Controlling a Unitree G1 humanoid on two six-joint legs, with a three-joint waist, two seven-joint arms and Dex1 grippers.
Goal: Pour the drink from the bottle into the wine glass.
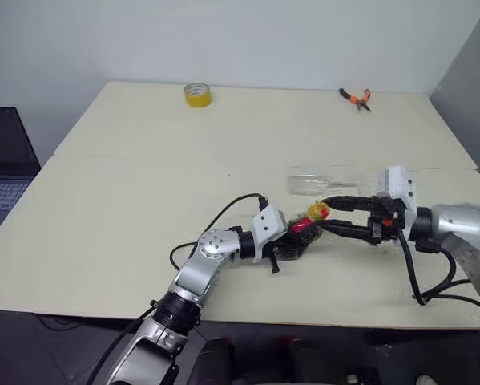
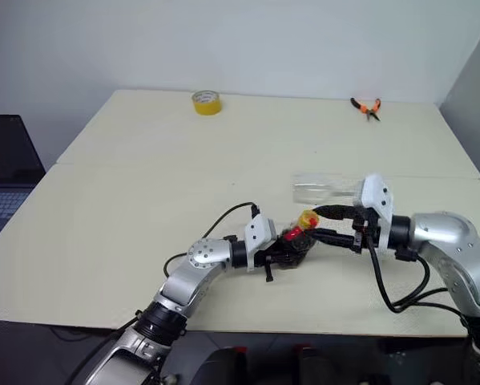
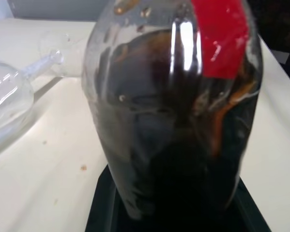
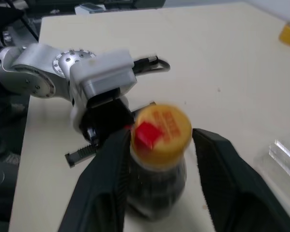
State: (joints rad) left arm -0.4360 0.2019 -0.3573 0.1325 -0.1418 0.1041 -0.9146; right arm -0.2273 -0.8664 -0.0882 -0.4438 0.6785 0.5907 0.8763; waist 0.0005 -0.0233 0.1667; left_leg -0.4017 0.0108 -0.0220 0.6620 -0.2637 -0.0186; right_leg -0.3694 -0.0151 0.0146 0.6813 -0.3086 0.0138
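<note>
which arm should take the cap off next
Right. Its end effector stands open on both sides of the yellow cap, while the left end effector is shut on the bottle, keeping it steady.

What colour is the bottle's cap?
Yellow-orange; the cap on the bottle shows best in the right wrist view.

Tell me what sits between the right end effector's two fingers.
The yellow cap of the bottle sits between them, with gaps either side; the right wrist view shows it. The left end effector grips the bottle's body.
</note>
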